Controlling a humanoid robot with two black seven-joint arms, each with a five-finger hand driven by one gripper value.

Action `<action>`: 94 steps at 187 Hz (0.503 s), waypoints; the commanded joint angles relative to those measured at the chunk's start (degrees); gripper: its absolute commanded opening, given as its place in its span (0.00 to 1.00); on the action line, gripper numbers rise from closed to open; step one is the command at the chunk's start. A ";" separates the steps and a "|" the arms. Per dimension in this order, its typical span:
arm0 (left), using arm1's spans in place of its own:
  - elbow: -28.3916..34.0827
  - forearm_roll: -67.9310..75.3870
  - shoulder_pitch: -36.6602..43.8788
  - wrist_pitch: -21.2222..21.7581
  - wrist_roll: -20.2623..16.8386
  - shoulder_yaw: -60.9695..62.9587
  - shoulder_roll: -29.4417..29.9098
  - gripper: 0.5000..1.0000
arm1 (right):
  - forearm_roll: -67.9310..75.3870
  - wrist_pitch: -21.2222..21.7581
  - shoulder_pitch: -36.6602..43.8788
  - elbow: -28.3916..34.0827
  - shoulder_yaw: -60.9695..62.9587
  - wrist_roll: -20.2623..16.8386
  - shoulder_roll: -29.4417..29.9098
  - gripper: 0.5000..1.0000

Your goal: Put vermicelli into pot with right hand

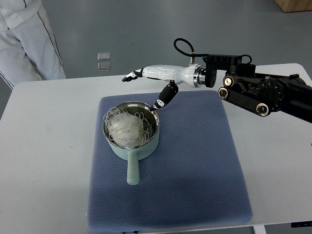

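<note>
The vermicelli (125, 126) is lying as a loose white tangle inside the pot (153, 139), a few strands curling over the rim, so the placing part of the task looks done. The pot is sitting on a blue mat (195, 170) that is covering the middle of the desk (44, 146), probably to keep it from sliding, and its handle is pointing toward the robot's side. The right hand (151, 78) is hovering above and just behind the pot, its fingers stretched out flat and holding nothing, with the thumb hanging down close to the pot's far rim; that spread pose suits a hand that is letting go rather than gripping. A person in white clothing (24, 39) is standing at the far left corner, well apart from the work.
</note>
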 commanded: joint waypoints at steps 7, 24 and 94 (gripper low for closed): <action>0.00 0.00 -0.07 -0.01 0.00 0.00 0.00 1.00 | 1.85 -0.59 0.16 -0.49 1.31 0.35 -1.11 0.85; 0.00 0.00 0.02 -0.01 0.00 0.00 0.00 1.00 | 6.87 -0.59 -0.72 -1.55 6.24 0.35 -0.49 0.85; 0.00 0.00 0.02 -0.01 0.00 0.00 0.00 1.00 | 31.57 -4.98 -12.49 -10.95 22.32 -0.09 7.15 0.86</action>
